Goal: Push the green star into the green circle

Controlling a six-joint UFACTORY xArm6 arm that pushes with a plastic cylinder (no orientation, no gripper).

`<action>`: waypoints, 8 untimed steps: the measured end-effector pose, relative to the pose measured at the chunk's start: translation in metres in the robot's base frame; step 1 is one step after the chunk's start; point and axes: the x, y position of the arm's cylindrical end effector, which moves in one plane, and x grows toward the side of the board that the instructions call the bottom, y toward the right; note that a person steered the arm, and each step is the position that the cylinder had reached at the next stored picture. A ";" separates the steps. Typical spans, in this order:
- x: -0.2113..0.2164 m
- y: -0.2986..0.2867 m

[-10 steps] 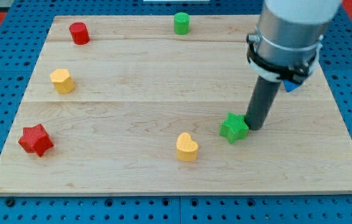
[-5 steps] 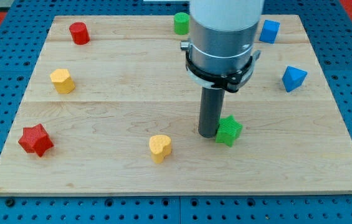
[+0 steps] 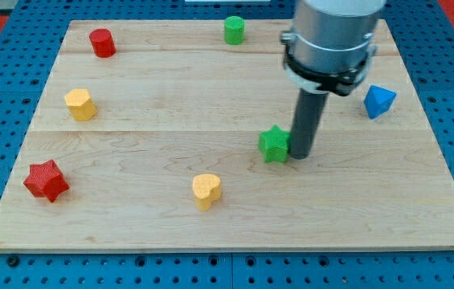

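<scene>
The green star (image 3: 274, 144) lies near the board's middle, a little right of centre. My tip (image 3: 300, 155) stands right against its right side, touching or nearly so. The green circle (image 3: 234, 30), a short green cylinder, stands at the view's top edge of the board, above and slightly left of the star, far from it.
A yellow heart (image 3: 206, 190) lies below-left of the star. A blue block (image 3: 378, 101) is at the right. A red cylinder (image 3: 102, 42), a yellow block (image 3: 80, 104) and a red star (image 3: 46, 180) are on the left. The arm's body hides the board's top right.
The tip swung from the star's right to its left and back to its right. The green star has moved up and left. The yellow heart was pushed left earlier.
</scene>
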 end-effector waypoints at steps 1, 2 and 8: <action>-0.010 -0.051; -0.025 -0.101; -0.181 -0.154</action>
